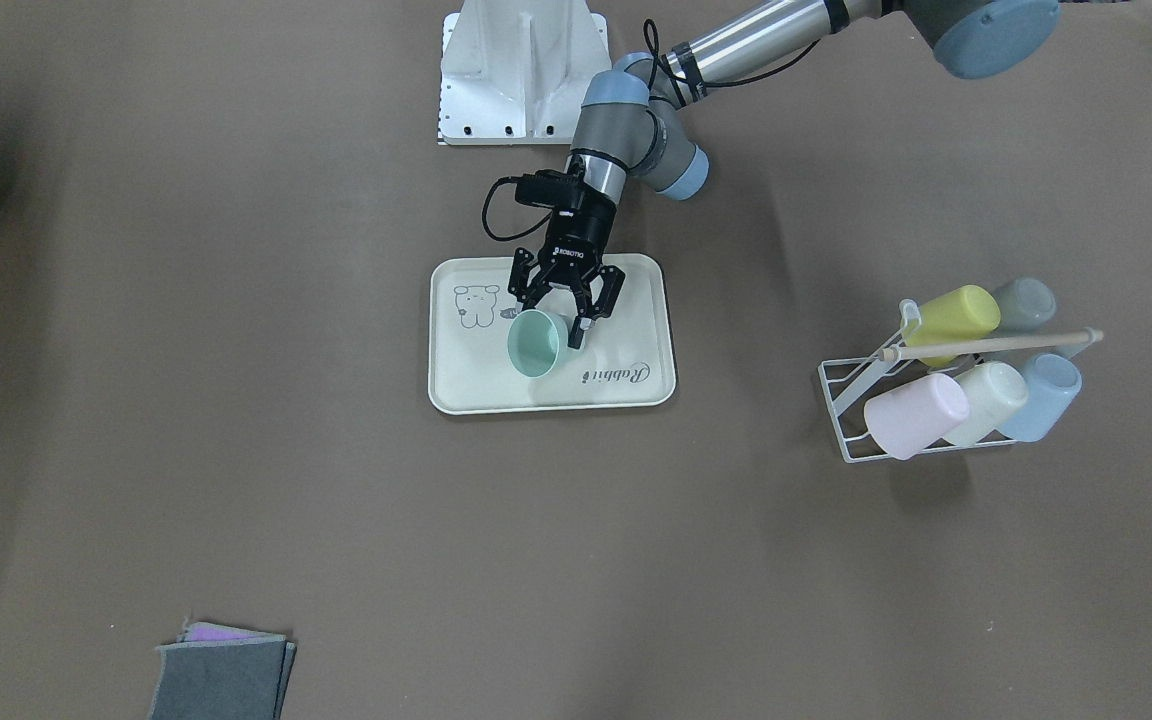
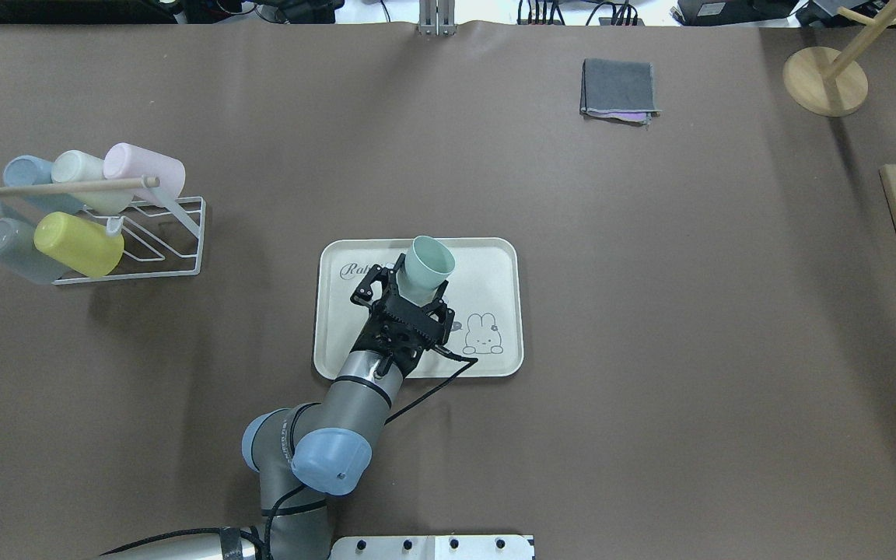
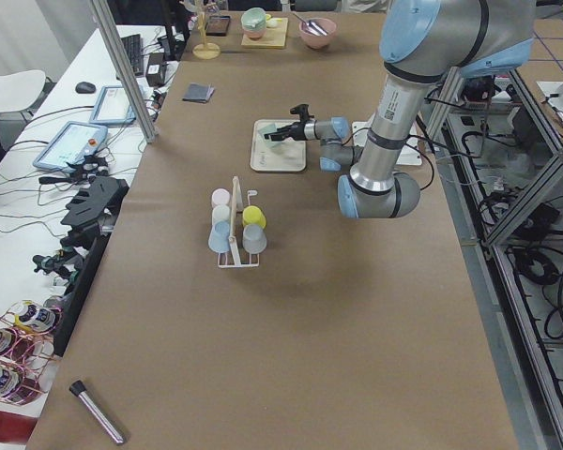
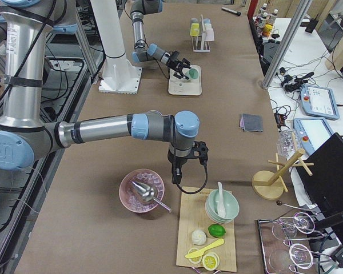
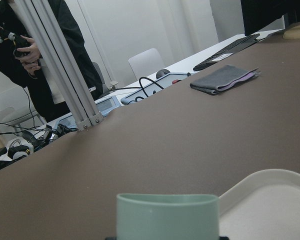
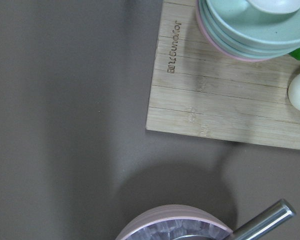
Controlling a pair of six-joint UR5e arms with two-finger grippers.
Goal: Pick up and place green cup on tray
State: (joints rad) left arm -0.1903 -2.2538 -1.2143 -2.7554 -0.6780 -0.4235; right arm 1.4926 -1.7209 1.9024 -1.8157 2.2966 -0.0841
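Note:
The green cup (image 1: 534, 345) (image 2: 428, 264) is a pale mint tumbler, tipped with its mouth away from the robot. It sits over the middle of the cream tray (image 1: 636, 385) (image 2: 498, 257). My left gripper (image 1: 548, 325) (image 2: 417, 284) reaches in low from the robot's side and is shut on the cup's sides. In the left wrist view the cup's rim (image 5: 167, 212) fills the bottom centre, with the tray's edge (image 5: 270, 187) beside it. I cannot tell whether the cup's base touches the tray. My right gripper (image 4: 175, 178) hangs far off beside a pink bowl (image 4: 142, 191); whether it is open, I cannot tell.
A white wire rack (image 1: 851, 400) (image 2: 183, 233) holds several cups, among them a yellow-green one (image 2: 78, 243) and a grey one (image 2: 8, 245). A folded grey cloth (image 2: 619, 89) lies far across the table. A wooden board (image 6: 225, 100) and wooden stand (image 2: 825, 82) occupy the right end.

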